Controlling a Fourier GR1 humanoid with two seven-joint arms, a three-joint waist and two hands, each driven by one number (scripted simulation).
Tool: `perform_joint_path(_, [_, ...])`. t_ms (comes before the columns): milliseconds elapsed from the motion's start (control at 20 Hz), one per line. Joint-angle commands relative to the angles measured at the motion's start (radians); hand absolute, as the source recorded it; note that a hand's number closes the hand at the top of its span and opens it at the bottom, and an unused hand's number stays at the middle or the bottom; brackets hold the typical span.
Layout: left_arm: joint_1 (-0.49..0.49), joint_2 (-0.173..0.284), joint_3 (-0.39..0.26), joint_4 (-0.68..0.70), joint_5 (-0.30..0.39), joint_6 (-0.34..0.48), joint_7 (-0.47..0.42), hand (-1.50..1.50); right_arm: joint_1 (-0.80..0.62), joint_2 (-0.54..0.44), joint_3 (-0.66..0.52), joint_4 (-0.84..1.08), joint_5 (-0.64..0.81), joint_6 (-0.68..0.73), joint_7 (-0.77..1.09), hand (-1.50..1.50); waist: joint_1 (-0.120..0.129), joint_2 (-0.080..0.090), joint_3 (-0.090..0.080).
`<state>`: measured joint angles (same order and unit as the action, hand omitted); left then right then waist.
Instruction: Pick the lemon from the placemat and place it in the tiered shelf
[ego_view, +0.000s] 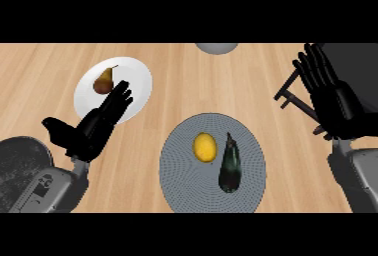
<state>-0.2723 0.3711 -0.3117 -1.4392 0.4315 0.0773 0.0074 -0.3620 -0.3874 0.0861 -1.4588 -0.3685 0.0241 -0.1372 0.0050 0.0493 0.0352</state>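
A yellow lemon (204, 147) lies on the round grey placemat (184, 185), left of a dark eggplant (231, 165). The black tiered shelf (295, 97) stands at the right edge, largely hidden behind my right hand (334, 102). That hand is open, fingers straight and pointing up, to the right of the placemat and apart from the lemon. My left hand (92, 127) is open at the left, fingers stretched over the edge of a white plate, well away from the lemon.
A white plate (136, 82) at the upper left carries a brown pear (104, 81). A grey rounded object (217, 47) shows at the top edge. Bare wooden counter (207, 85) lies between plate, placemat and shelf.
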Motion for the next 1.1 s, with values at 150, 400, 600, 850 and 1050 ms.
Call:
perform_joint_path(150, [-0.027, 0.016, 0.0, 0.094, -0.157, 0.094, -0.048, 0.0, -0.019, 0.115, 0.022, 0.066, 0.112, -0.279, 0.147, -1.5, -0.006, -0.046, -0.037])
perform_joint_path(400, [0.018, 0.05, 0.01, 0.048, -0.153, 0.115, -0.031, 0.0, 0.148, -0.024, -0.016, 0.169, 0.249, -0.407, 0.131, 1.5, -0.038, -0.022, -0.067])
perform_joint_path(600, [0.015, 0.037, 0.0, 0.056, -0.19, 0.16, -0.02, 0.0, 0.23, 0.194, -0.014, 0.199, 0.379, -0.799, 0.046, -1.5, -0.026, -0.046, -0.038])
perform_joint_path(850, [0.025, -0.014, -0.03, 0.043, -0.227, 0.186, -0.031, 0.0, 0.314, 0.38, 0.037, 0.07, 0.308, -1.017, -0.196, -1.5, -0.014, -0.052, -0.034])
perform_joint_path(1050, [0.023, -0.013, 0.01, 0.105, -0.241, 0.143, -0.077, 0.0, 0.399, 0.317, 0.122, -0.019, 0.315, -0.799, -0.132, -1.5, -0.014, -0.05, -0.036])
